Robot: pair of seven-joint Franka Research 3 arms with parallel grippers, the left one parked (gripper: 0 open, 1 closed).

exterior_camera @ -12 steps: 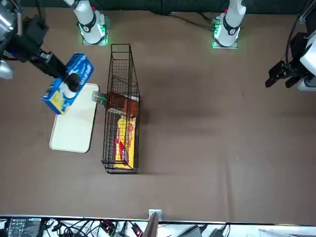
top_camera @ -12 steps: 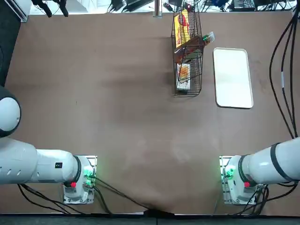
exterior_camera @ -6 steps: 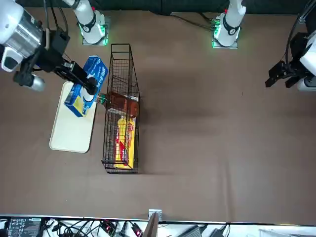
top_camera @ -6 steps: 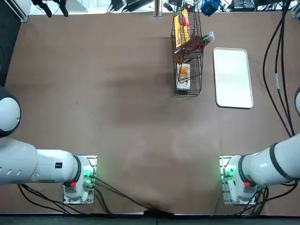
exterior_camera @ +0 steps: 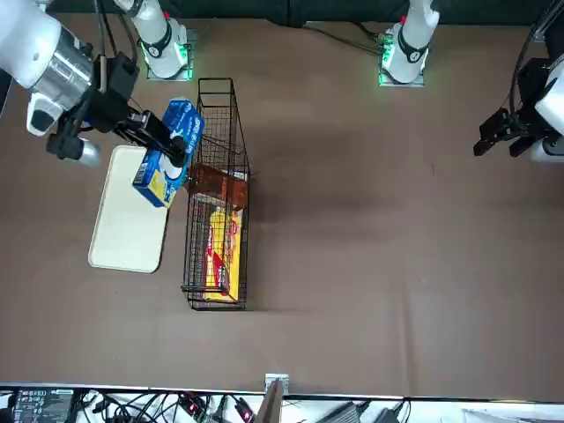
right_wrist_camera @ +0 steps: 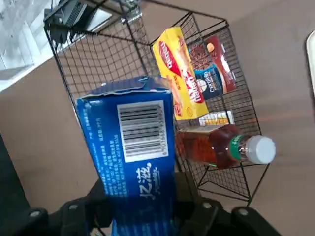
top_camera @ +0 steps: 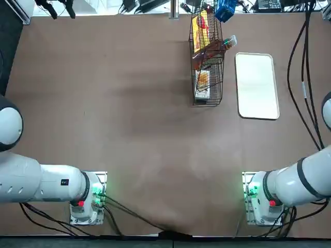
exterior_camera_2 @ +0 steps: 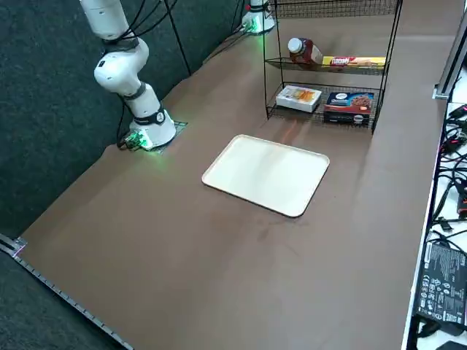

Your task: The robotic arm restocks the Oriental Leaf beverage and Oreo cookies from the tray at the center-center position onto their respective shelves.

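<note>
OREO BOX IN R TOOL, BESIDE RACK; PLACEMENT PENDING

Blue Oreo box [right_wrist_camera: 140, 142] is held between both fingers of the R tool [right_wrist_camera: 142, 189], raised off the counter [exterior_camera_2: 182, 270]. Rack [exterior_camera_2: 336, 9] lies just to the robot's L of the box, so the coming move is judged to be leftward, into a tier. Long axis of box runs out ahead of the fingers in wrist view, and is seen steeply slanted in front view. R arm [exterior_camera: 62, 70] is the nearer one; it's reached in from the rack's R side, fingers directed at the rack, wrist angled down.

Tea bottle [right_wrist_camera: 211, 146] is already shelved on its side, capped end jutting out on the robot's R, nr a yellow pkt [right_wrist_camera: 181, 73]. Tray [exterior_camera_2: 266, 175] stands just beside the rack, with nothing on it.

Exact gap & ht of box vs. tier can't be made out, prob. close to the upper part. Box should be squared to the opening before insertion; otherwise wire may be snagged or the bottle cap knocked.
</note>
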